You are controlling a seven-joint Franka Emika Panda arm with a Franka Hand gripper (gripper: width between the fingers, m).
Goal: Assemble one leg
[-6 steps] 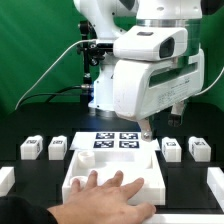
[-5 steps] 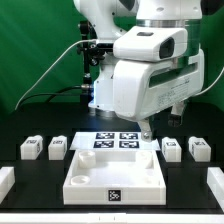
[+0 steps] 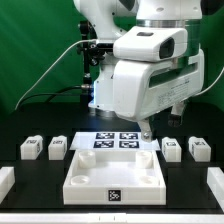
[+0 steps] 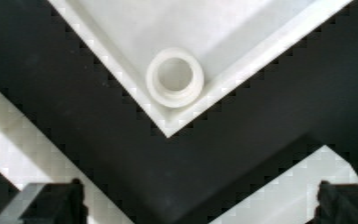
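Note:
Four small white legs with tag marks lie on the black table: two at the exterior view's left and two at its right. The large white tray-like part lies in the front middle. My gripper hangs above the tray's near right corner, holding nothing. In the wrist view the gripper is open and empty, with dark fingertips wide apart. One corner of the tray and its round socket lie below it.
The marker board lies just behind the tray. Two more white parts sit at the table's far left and far right edges. A green backdrop and cables are behind the arm.
A person's hand that rested on the tray's front has withdrawn out of view. The arm and gripper have not moved.

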